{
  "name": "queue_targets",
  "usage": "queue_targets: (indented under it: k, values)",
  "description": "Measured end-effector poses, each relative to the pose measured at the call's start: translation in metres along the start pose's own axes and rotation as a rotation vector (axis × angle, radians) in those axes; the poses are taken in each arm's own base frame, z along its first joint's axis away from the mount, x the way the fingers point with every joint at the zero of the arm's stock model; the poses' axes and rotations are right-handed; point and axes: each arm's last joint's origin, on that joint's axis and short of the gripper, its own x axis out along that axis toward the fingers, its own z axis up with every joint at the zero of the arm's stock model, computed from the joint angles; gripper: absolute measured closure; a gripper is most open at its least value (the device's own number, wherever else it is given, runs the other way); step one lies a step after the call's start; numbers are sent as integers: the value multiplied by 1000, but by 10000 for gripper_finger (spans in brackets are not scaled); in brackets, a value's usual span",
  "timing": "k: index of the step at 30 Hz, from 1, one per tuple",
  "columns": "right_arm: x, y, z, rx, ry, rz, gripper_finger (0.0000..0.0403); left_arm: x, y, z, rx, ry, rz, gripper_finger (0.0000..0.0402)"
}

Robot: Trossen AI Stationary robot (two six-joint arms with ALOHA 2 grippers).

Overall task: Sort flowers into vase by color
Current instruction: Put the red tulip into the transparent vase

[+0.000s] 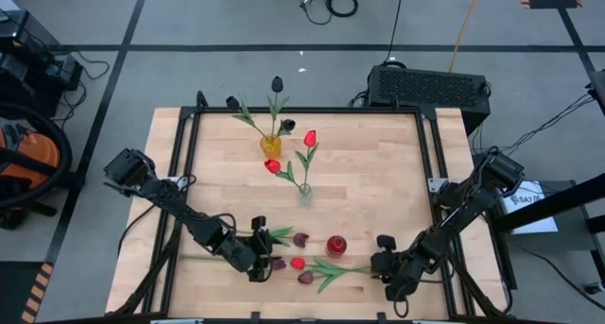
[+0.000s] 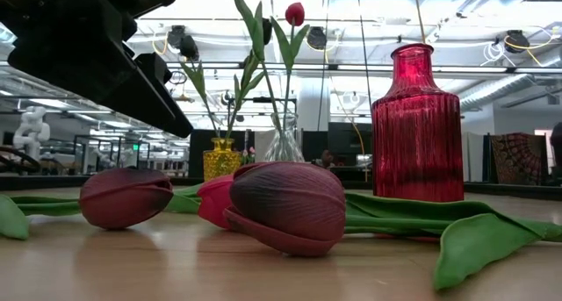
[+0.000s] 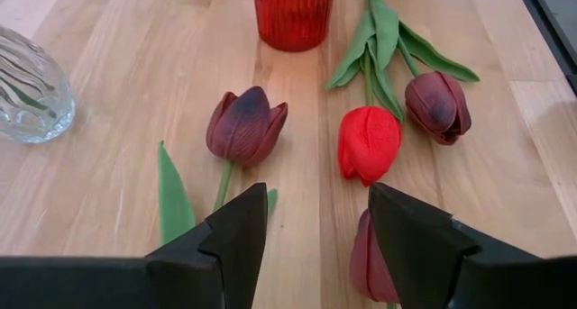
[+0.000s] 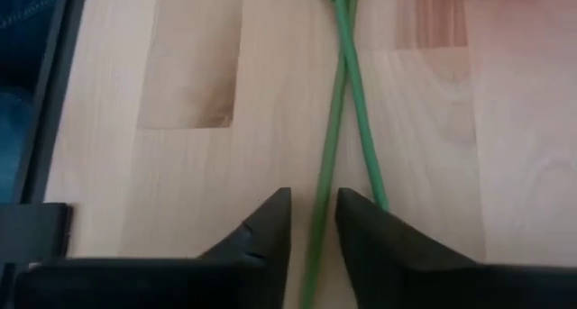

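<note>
Several loose tulips lie near the table's front edge: a maroon head (image 3: 245,124), a red head (image 3: 368,142), another maroon head (image 3: 437,104) and a third (image 3: 370,255) just before my left gripper (image 3: 315,201). That gripper (image 1: 262,258) hovers open over them, low and slanted down. Two of their green stems (image 1: 345,266) run toward the table's left, two toward its right. My right gripper (image 1: 386,267) stands there, fingers narrowly open on either side of one stem (image 4: 317,210). A second stem (image 4: 365,156) crosses it and passes under one finger.
An empty red ribbed vase (image 1: 337,246) stands just behind the loose tulips. A clear vase (image 1: 304,194) holds red tulips mid-table, and a yellow vase (image 1: 271,144) farther back holds dark ones. Black frame rails (image 1: 430,173) edge the table.
</note>
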Motion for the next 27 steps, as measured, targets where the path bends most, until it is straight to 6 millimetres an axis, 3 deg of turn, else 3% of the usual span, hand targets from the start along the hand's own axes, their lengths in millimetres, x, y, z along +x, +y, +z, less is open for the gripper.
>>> queue_targets:
  k: [4,6,12,20,27]
  values:
    - [0,-2,-2,-4,14,-15,381,0,0,0,0,0,0,199]
    - [0,-1,-3,-8,13,-16,395,0,0,0,0,0,0,199]
    - [-3,1,-2,-1,10,7,400,0,0,0,0,0,0,199]
    - [-35,9,13,-23,-47,130,402,0,0,0,-1,-1,0,199]
    - [-46,9,18,-40,-98,137,403,0,0,1,-3,-6,-2,199]
